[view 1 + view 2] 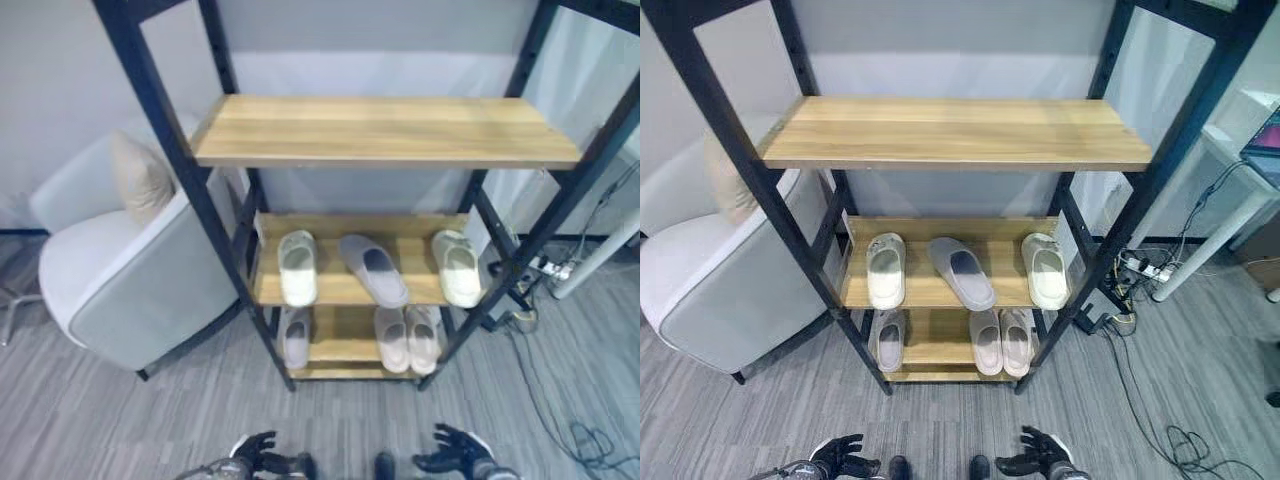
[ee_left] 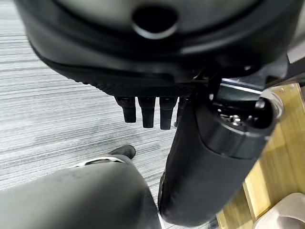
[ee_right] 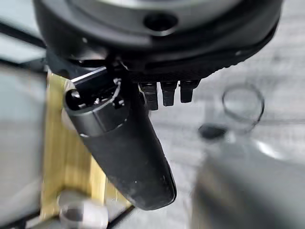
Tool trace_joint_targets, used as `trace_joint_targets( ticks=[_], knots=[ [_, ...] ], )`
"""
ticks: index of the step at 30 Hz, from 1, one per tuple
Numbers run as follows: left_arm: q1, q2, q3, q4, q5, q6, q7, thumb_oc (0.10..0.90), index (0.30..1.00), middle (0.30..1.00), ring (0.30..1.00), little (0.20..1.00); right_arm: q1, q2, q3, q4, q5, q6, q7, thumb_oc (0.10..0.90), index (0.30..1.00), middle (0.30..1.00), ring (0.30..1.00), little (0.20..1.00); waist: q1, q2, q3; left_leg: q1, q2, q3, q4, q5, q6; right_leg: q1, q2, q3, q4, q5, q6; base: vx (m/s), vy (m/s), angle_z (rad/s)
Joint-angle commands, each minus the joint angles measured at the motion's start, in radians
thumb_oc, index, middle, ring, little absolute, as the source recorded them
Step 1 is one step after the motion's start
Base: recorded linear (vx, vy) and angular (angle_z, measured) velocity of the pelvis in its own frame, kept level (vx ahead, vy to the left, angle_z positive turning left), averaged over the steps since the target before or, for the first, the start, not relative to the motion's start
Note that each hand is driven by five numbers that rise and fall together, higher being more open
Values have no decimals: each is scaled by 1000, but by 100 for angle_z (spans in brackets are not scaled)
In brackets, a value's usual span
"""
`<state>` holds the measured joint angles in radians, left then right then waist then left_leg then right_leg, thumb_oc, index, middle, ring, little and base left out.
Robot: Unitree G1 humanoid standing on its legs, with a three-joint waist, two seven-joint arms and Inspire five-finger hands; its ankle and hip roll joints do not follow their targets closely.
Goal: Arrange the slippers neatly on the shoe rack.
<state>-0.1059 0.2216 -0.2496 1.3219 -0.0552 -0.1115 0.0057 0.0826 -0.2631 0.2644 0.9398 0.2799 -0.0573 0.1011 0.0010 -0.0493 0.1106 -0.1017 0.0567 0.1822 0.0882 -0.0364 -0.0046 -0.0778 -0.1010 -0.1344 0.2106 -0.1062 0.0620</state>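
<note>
**A:** Both yours, left robot hand (image 1: pixel 262 455) and right robot hand (image 1: pixel 455 452), hang low with relaxed fingers, holding nothing. The grey slipper (image 1: pixel 374 269) lies skewed on the shoe rack (image 1: pixel 350 290), well ahead of them.

**B:** Straighten it between the white slippers (image 1: pixel 297 266). Mind the black uprights; enter through the open front.

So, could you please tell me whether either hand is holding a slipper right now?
Nothing is held: the left hand and right hand hang open, low before the rack.
</note>
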Motion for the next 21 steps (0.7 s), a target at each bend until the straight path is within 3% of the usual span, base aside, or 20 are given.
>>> trace_joint_targets(
  ticks=[1, 2, 3, 6, 7, 8, 10, 13, 16, 18, 21],
  knots=[
    [33, 6, -20, 26, 76, 20, 4, 800, 900, 900, 900, 900, -51, -29, 39, -171, -12, -48, 24, 800, 900, 900, 900, 900, 9, -15, 40, 14, -25, -28, -15, 6, 28, 116, -12, 74, 42, -35, 77, 70, 221, 8],
    [33, 6, -20, 26, 76, 20, 4, 800, 900, 900, 900, 900, -50, -29, 39, -172, -12, -47, 23, 800, 900, 900, 900, 900, 11, -16, 40, 15, -25, -26, -15, 6, 28, 114, -13, 76, 45, -37, 78, 46, 304, -27],
    [26, 30, -12, 9, 100, 19, 34, 800, 900, 900, 900, 900, -22, -48, 50, -432, 14, -87, 28, 800, 900, 900, 900, 900, -12, -14, 83, 50, -32, -10, -11, -16, 61, 18, -32, 90, 234, 74, 107, 14, 223, -54],
    [26, 46, -4, -3, 116, 15, 43, 800, 900, 900, 900, 900, 13, -78, 62, -572, -3, -105, 54, 800, 900, 900, 900, 900, -16, -5, 90, 72, -33, -17, -23, -22, 65, -9, -30, 85, 278, 69, 104, 79, 149, -31],
    [34, 51, 5, -8, 118, 10, 41, 800, 900, 900, 900, 900, 33, -104, 63, -653, -15, -116, 70, 800, 900, 900, 900, 900, -19, -1, 88, 87, -37, -22, -34, -24, 64, -17, -30, 80, 265, 61, 97, 130, 8, 0],
    [35, 56, 17, -5, 122, 2, 42, 800, 900, 900, 900, 900, 48, -137, 63, -727, -17, -125, 91, 800, 900, 900, 900, 900, -22, 6, 78, 104, -37, -25, -57, -24, 53, -9, -37, 60, 179, 37, 89, 165, -18, -11],
    [34, 62, 17, 3, 120, -3, 35, 800, 900, 900, 900, 900, 25, -172, 82, -800, -15, -133, 116, 800, 900, 900, 900, 900, -20, 8, 74, 119, -37, -22, -69, -28, 43, -33, -44, 38, 52, 48, 84, 127, -77, 0],
    [21, 59, 29, 7, 142, -9, 46, 800, 900, 900, 900, 900, 10, -229, 134, -953, -60, -134, 160, 800, 900, 900, 900, 900, -12, -7, 54, 122, -52, -45, -62, -32, 30, 47, -35, 81, -124, 62, 96, 90, -111, 13],
    [22, 54, 30, -2, 140, -13, 48, 800, 900, 900, 900, 900, 6, -251, 136, -987, -87, -140, 165, 800, 900, 900, 900, 900, -8, -2, 47, 128, -50, -48, -74, -28, 27, 58, -32, 80, -138, 67, 93, 55, -70, 36],
    [38, 23, 13, -20, 162, -22, 45, 800, 900, 900, 900, 900, -9, -320, 115, -1100, -219, -177, 139, 800, 900, 900, 900, 900, -2, 5, 16, 148, -42, -57, -117, -10, 17, 107, -25, 64, -194, 64, 89, 100, -102, 23],
    [47, -2, -14, -34, 173, -25, 49, 800, 900, 900, 900, 900, -38, -328, 104, -1091, -285, -184, 94, 800, 900, 900, 900, 900, -1, 15, 8, 157, -38, -68, -150, 13, 8, 124, -18, 48, -213, 64, 84, 40, -77, 8]
  ],
)
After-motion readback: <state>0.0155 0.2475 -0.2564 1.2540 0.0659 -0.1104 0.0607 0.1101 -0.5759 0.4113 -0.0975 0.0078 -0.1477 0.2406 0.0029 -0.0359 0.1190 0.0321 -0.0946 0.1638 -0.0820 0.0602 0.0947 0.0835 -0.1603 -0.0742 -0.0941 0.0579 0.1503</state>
